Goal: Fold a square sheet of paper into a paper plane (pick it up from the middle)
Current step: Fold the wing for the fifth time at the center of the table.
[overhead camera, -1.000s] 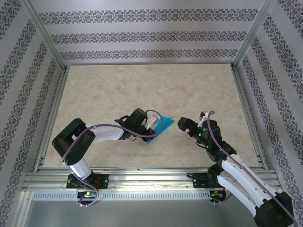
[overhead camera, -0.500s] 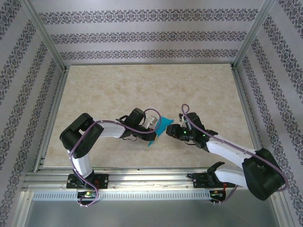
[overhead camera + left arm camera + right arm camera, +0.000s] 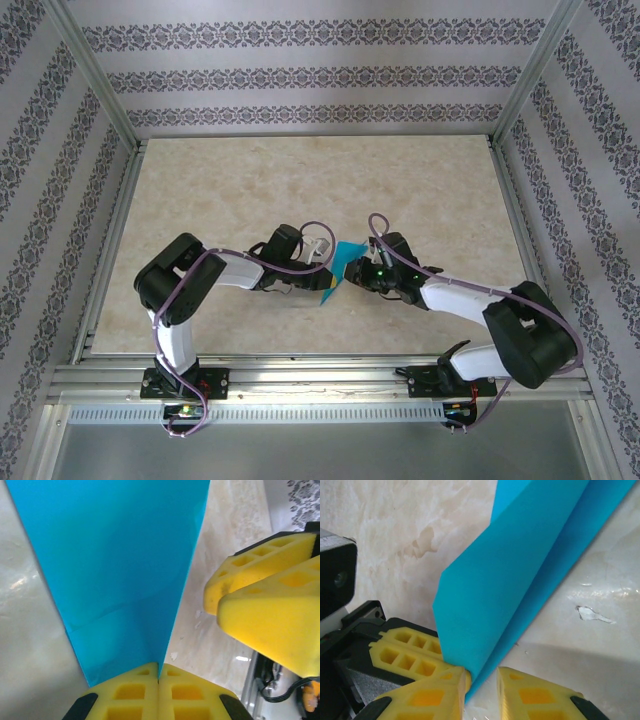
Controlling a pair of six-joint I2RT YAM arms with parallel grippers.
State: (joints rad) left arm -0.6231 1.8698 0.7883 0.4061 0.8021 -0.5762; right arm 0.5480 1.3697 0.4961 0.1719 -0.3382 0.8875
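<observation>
The teal-blue sheet of paper (image 3: 346, 262) is folded along a centre crease into a narrow pointed shape and stands on edge near the table's front middle. My left gripper (image 3: 325, 264) is shut on one end of it; in the left wrist view the yellow pads (image 3: 125, 692) meet on the paper (image 3: 120, 555). My right gripper (image 3: 354, 272) has come in from the right. In the right wrist view the paper's (image 3: 520, 570) lower folded edge lies beyond its jaws (image 3: 482, 680), which stand a little apart; neither pad touches the paper.
The two grippers are close together: the right gripper's fingers (image 3: 265, 595) appear in the left wrist view, and the left gripper's fingers (image 3: 405, 652) in the right wrist view. The marbled tabletop (image 3: 300, 180) is ringed by an aluminium frame (image 3: 300, 375) and patterned walls.
The right arm has swung left across the table to the paper and its jaws have narrowed beside the paper's edge. The left gripper has kept its hold and shifted slightly.
</observation>
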